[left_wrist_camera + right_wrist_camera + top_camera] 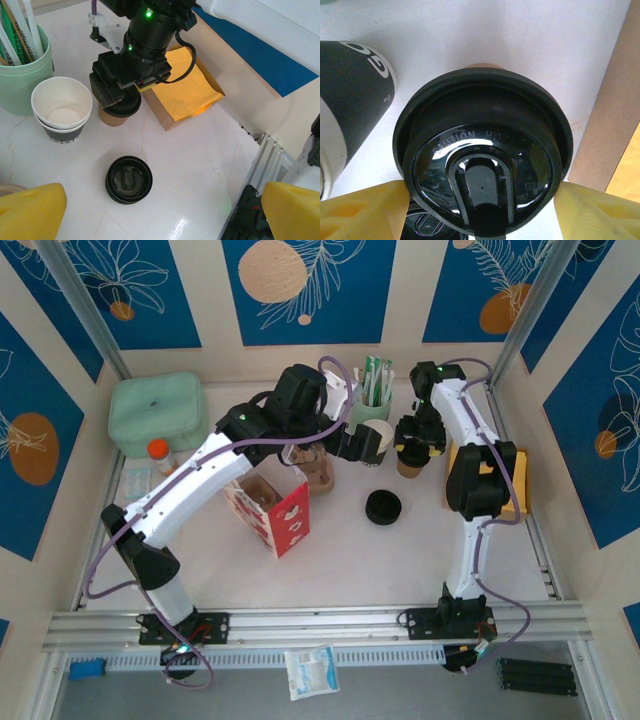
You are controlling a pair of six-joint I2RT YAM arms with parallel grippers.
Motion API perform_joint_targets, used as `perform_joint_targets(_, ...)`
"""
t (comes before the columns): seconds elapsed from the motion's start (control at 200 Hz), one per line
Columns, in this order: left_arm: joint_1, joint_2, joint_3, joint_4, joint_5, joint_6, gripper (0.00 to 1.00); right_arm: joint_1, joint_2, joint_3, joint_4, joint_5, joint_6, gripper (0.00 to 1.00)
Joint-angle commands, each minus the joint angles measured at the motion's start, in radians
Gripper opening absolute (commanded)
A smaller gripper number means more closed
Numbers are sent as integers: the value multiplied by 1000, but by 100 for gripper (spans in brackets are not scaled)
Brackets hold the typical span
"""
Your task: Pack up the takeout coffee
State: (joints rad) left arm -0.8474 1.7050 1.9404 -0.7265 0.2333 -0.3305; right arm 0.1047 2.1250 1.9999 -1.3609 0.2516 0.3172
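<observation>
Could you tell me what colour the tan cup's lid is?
The lid is black, clearest in right wrist view.

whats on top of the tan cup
A black lid sits over the cup, gripped at its sides by the right gripper. The lid hides the cup's inside, and only a strip of tan wall shows.

Cream walls [205, 290] carry deep blue panels [308, 285] with white leaf line drawings and orange discs. Slanting aluminium posts [80, 305] stand in the back corners. The tabletop [400, 550] is white, faintly veined and glossy under even light, edged by an aluminium rail [320, 622].
</observation>
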Motion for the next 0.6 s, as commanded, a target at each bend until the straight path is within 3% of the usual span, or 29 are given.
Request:
perform_joint_targets(0.0,-12,11,25,-11,23,22,99,-2,30,39,-34,1,-18,76)
perform_joint_targets(0.595,-14,15,26,1,28,13,99,-2,58,43,-38,20,-37,76)
